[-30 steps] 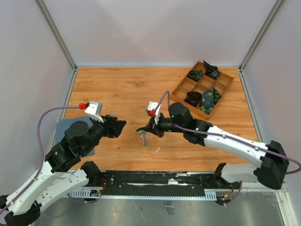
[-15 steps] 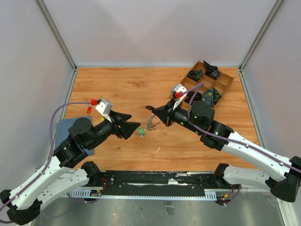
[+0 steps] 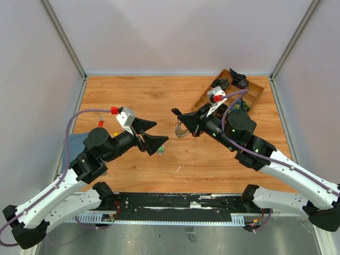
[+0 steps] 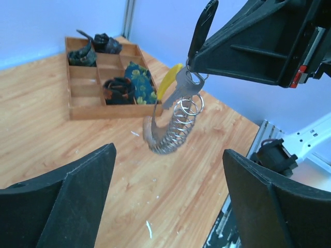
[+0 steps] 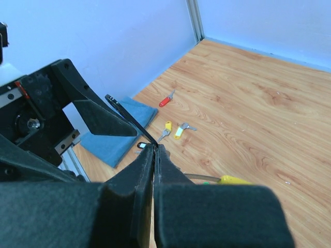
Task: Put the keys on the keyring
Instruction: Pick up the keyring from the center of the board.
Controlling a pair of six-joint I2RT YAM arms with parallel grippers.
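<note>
Right end effector (image 5: 154,151) was pressed together, pinching the top of the keyring (image 4: 176,129). Ring hung in the air above the wooden surface (image 3: 133,95), with its yellow sleeve (image 4: 168,85) and small metal loops dangling below the pinch. Left end effector (image 4: 168,152) was spread wide, holding nothing, facing the ring and apart from it. Loose keys (image 5: 181,129) lay on the surface near a blue cloth (image 5: 116,134), among them a red-headed key (image 5: 165,98) and a yellow-headed key (image 5: 167,127). Compartment tray (image 4: 103,112) of dark fabric bundles sat at the far right.
</note>
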